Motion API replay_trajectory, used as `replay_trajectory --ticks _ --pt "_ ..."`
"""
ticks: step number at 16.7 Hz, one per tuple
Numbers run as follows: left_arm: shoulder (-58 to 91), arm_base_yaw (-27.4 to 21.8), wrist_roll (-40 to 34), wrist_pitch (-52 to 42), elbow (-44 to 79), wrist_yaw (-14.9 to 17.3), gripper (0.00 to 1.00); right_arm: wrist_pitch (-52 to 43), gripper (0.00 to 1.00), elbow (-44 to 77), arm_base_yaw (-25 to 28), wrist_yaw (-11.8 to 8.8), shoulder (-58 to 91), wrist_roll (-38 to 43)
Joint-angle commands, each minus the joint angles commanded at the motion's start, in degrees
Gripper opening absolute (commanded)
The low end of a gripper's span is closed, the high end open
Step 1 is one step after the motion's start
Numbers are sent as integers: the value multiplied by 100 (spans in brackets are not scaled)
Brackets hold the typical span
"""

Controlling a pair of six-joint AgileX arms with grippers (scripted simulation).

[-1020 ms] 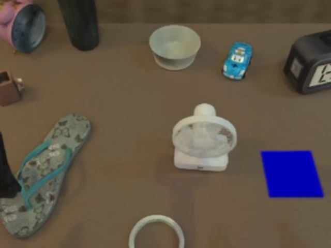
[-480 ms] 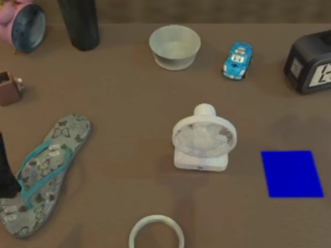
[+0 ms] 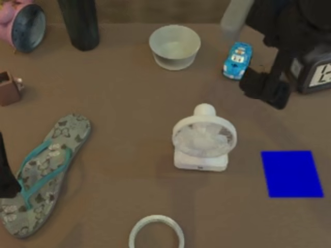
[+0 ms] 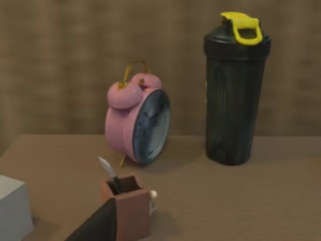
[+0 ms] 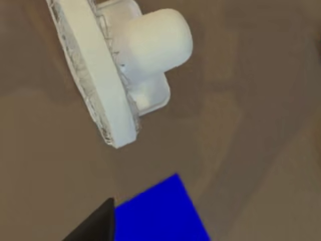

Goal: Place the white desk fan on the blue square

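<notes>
Progress: nothing placed yet. White desk fan [image 3: 204,140] stands upright mid-table, untouched; blue square [image 3: 291,173] lies bare to its right, apart from it. My right gripper [image 3: 265,89] hangs above the table's far right, between fan and black clock [image 3: 309,63]; whether its jaws are apart or together I cannot tell. Left arm parked at the left edge. Grasp, carry and set-down all remain.

Surroundings, largest first: flip-flop [image 3: 43,173], black shaker bottle [image 3: 79,21], white bowl [image 3: 175,46], white ring [image 3: 156,233], toy car [image 3: 238,60]. None blocks the route.

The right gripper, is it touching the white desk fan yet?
Apart. The top view shows the right gripper hanging near the toy car, bare table between it and the white desk fan.
</notes>
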Motion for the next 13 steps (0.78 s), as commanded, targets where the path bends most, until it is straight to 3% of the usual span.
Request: replay_trajectory --ticks 6,13 --pt "0 0 0 0 0 0 100 -1686 100 2268 713 0 2351 -858" --pt "0 0 0 0 0 0 100 -2115 100 2713 879 3 2884 -1062"
